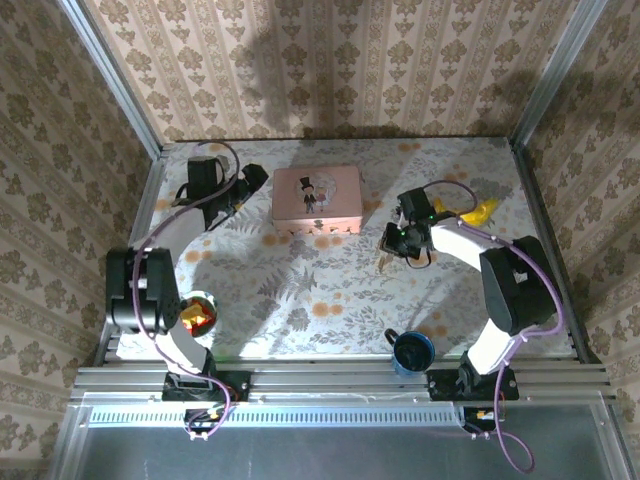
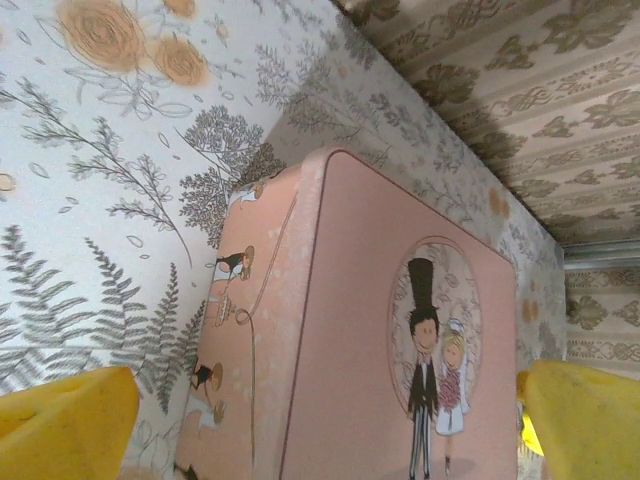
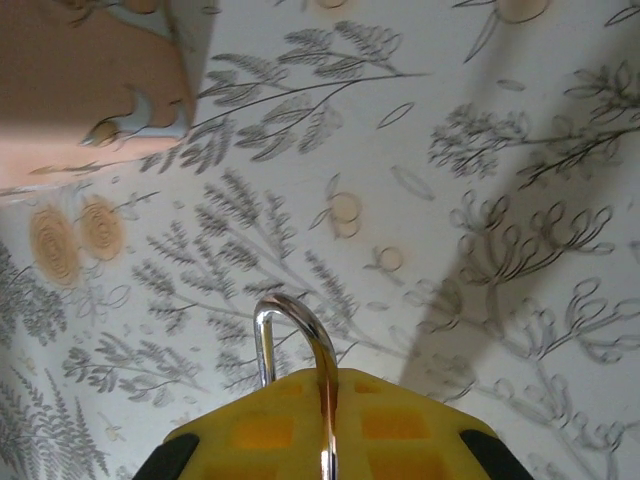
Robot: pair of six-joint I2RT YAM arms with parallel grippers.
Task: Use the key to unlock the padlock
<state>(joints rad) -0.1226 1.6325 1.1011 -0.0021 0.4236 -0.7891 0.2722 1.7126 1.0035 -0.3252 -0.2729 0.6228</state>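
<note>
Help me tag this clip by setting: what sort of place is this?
Probably a staged robot test cell, not a home: wallpapered panels on metal posts enclose a small floral table, two arms are bolted to its near rail, and props lie about, a pink box and a mug.

A pink box (image 2: 340, 330) lies on the flowered bench (image 2: 100, 200), seen from just above its near corner. The lid carries an oval with a cartoon couple (image 2: 432, 370): a groom in a top hat and a bride in white. Small figures run down the box's side. The left hand (image 2: 320, 430) stands wide open, its yellow pads (image 2: 65, 420) far apart, one left of the box and one right of it, neither touching it. Beyond the box rises a patterned wall (image 2: 520, 90), with a metal rail (image 2: 600, 255) to the box's right.
</note>
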